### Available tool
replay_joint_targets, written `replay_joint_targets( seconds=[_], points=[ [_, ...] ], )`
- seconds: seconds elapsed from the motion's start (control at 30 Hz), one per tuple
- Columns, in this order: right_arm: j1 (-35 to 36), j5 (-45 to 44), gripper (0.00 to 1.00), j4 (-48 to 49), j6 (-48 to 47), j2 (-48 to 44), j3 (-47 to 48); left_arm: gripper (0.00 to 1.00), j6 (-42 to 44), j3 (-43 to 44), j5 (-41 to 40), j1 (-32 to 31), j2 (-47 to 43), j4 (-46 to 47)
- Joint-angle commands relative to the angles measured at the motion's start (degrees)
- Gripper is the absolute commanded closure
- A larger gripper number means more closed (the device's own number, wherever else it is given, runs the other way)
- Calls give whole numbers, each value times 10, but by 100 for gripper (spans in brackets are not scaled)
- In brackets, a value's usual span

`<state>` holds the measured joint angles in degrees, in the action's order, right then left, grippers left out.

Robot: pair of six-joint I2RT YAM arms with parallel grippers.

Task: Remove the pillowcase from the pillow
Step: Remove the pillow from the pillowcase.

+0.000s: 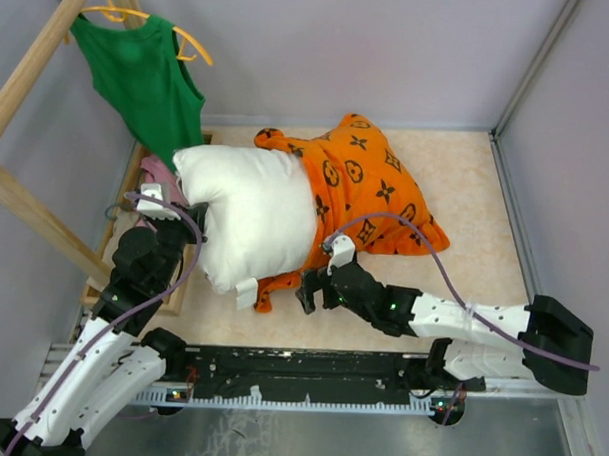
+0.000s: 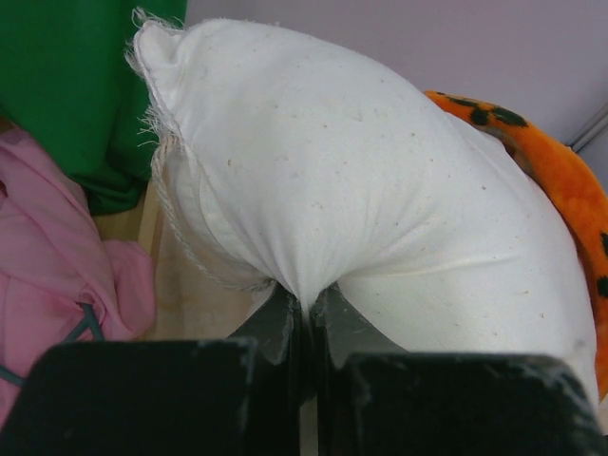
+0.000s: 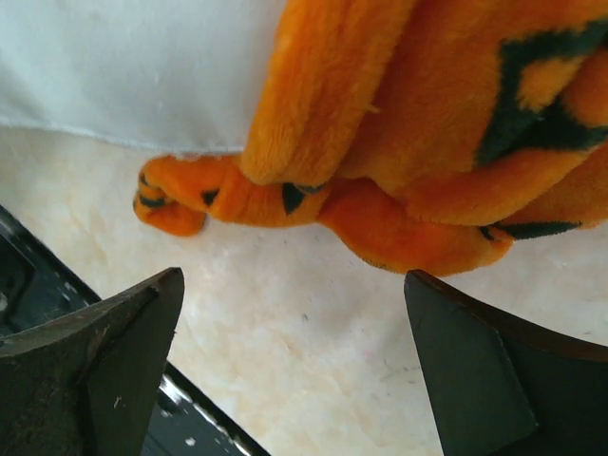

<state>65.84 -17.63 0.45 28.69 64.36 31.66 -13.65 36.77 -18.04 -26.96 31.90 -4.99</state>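
The plump white pillow (image 1: 247, 212) sticks out leftwards from the orange pillowcase (image 1: 371, 185), which still covers its right end. In the left wrist view my left gripper (image 2: 311, 302) is shut on a pinched fold of the pillow (image 2: 361, 180), with the pillowcase (image 2: 560, 180) showing at the right edge. From above, the left gripper (image 1: 192, 216) sits at the pillow's left side. My right gripper (image 1: 304, 288) stands open just short of the pillowcase's near hem (image 1: 277, 287). Its wrist view shows the orange hem (image 3: 380, 204) bunched above the open jaws of the right gripper (image 3: 294, 304), nothing between them.
A green tank top (image 1: 144, 82) hangs on a yellow hanger from a wooden rack (image 1: 30, 68) at the back left. A pink cloth (image 2: 57, 256) lies beside the left gripper. Grey walls (image 1: 577, 147) close in the beige table; the black rail (image 1: 310, 368) runs along the near edge.
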Motion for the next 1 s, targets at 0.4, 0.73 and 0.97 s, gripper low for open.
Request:
replay_joint_targets(
  seconds=[0.4, 0.73, 0.97],
  points=[
    [-4, -147, 1, 98, 94, 213, 153, 100, 4, 19, -20, 1, -24, 55],
    [-4, -180, 9, 51, 126, 224, 88, 100, 8, 17, -21, 1, -5, 65],
    [-21, -253, 82, 24, 49, 128, 51, 100, 10, 21, -26, 1, -1, 61]
  ],
)
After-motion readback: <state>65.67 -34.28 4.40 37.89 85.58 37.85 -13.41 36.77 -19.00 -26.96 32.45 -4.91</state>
